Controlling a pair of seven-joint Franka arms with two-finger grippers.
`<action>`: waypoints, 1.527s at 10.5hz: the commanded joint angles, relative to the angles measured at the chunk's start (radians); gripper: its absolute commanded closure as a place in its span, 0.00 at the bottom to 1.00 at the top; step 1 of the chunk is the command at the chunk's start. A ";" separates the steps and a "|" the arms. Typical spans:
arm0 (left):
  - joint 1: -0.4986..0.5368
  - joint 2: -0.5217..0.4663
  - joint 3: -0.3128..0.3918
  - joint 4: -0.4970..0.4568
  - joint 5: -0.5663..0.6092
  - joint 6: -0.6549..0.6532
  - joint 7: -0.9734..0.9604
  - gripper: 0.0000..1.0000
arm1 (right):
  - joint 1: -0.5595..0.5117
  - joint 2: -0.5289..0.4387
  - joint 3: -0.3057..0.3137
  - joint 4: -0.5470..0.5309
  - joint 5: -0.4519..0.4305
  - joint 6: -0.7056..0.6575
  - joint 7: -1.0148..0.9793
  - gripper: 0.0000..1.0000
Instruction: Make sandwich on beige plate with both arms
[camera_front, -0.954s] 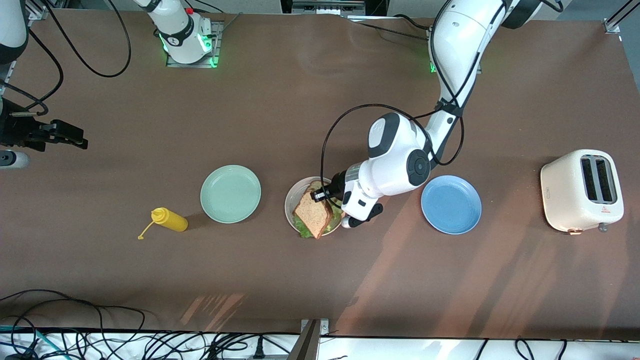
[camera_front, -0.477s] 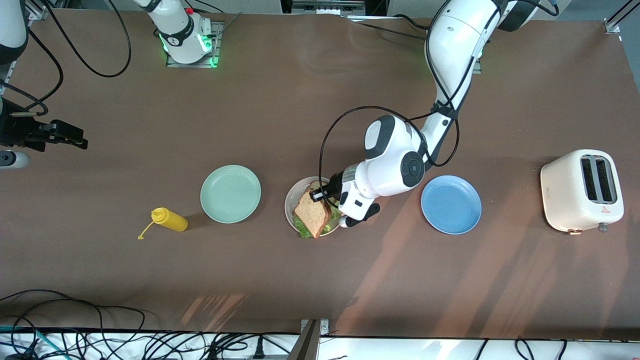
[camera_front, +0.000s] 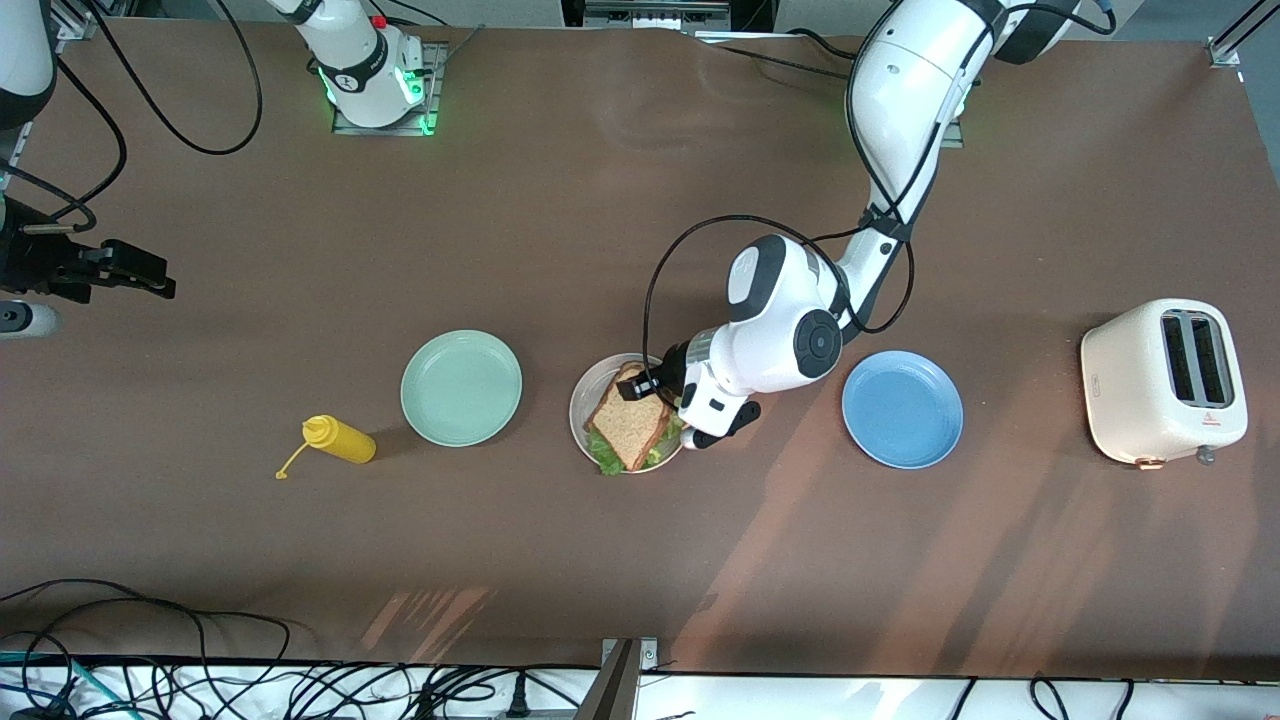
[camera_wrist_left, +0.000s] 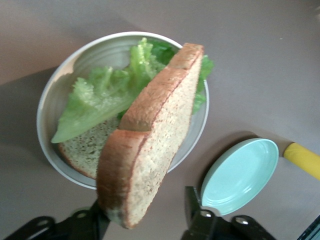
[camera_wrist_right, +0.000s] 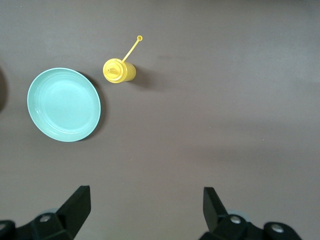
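Note:
The beige plate (camera_front: 583, 393) lies between the mint-green and blue plates; it also shows in the left wrist view (camera_wrist_left: 49, 95). On it lies a lower bread slice (camera_wrist_left: 82, 150) with a ruffled lettuce leaf (camera_wrist_left: 100, 97) on top. The top bread slice (camera_front: 628, 422) rests tilted over the lettuce. In the left wrist view this slice (camera_wrist_left: 150, 145) leans against one finger, with a gap to the other finger. My left gripper (camera_front: 646, 385) (camera_wrist_left: 146, 201) is open at the plate's edge nearer the left arm. My right gripper (camera_front: 150, 280) (camera_wrist_right: 145, 196) is open and empty and waits at the right arm's end of the table.
A mint-green plate (camera_front: 461, 387) (camera_wrist_right: 63, 104) and a yellow squeeze bottle (camera_front: 340, 439) (camera_wrist_right: 119, 70) lie toward the right arm's end. A blue plate (camera_front: 902, 408) and a cream toaster (camera_front: 1163, 382) stand toward the left arm's end. Cables run along the table's near edge.
My left wrist has shifted a little toward the plate and lower. The top slice has come down with it over the lettuce. The right arm has not moved.

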 joint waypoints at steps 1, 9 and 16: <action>-0.013 -0.009 0.018 -0.030 -0.013 -0.018 -0.008 0.14 | -0.003 -0.011 0.002 -0.014 -0.004 0.006 -0.002 0.00; 0.037 -0.021 0.043 -0.069 0.143 -0.148 -0.014 0.00 | -0.004 -0.009 0.002 -0.014 -0.004 0.006 -0.002 0.00; 0.282 -0.265 0.040 -0.058 0.461 -0.451 0.151 0.00 | -0.003 -0.009 0.002 -0.011 -0.004 0.009 -0.002 0.00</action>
